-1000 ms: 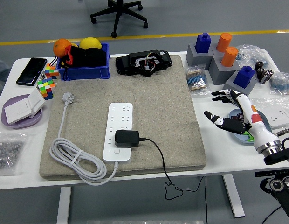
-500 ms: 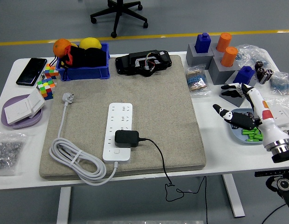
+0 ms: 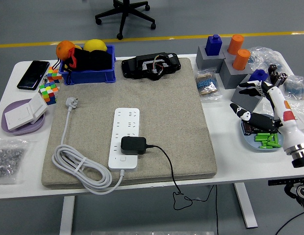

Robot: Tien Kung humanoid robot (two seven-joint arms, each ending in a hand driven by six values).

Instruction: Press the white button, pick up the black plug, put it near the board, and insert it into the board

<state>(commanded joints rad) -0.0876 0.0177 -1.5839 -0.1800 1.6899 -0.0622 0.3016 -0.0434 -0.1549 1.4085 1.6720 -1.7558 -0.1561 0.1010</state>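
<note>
Head view shows me the white power strip [image 3: 125, 138] lying on the beige mat [image 3: 157, 112], its long axis running from the near edge toward the far side, with its white cable [image 3: 76, 164] coiled at the mat's near left corner and ending in a white plug [image 3: 71, 102] further back. I see the black plug [image 3: 133, 145] seated on the strip's near end, just behind the white button [image 3: 122, 159]; its black cord [image 3: 166, 164] leaves rightward and drops over the table's [image 3: 225, 156] near edge.

My right hand [image 3: 257, 110] hovers at the far right, well apart from the strip, fingers spread and holding nothing, above a blue dish [image 3: 260, 144] containing green sticks [image 3: 267, 140].

At the far left, a blue bin [image 3: 88, 76] holds dark items, an orange [image 3: 65, 48] and a yellow fruit [image 3: 94, 45]. I also note a purple plate [image 3: 17, 128] carrying a white switch box [image 3: 24, 112], a phone [image 3: 33, 74], and grey blocks [image 3: 225, 66] seating blue and orange pegs.
</note>
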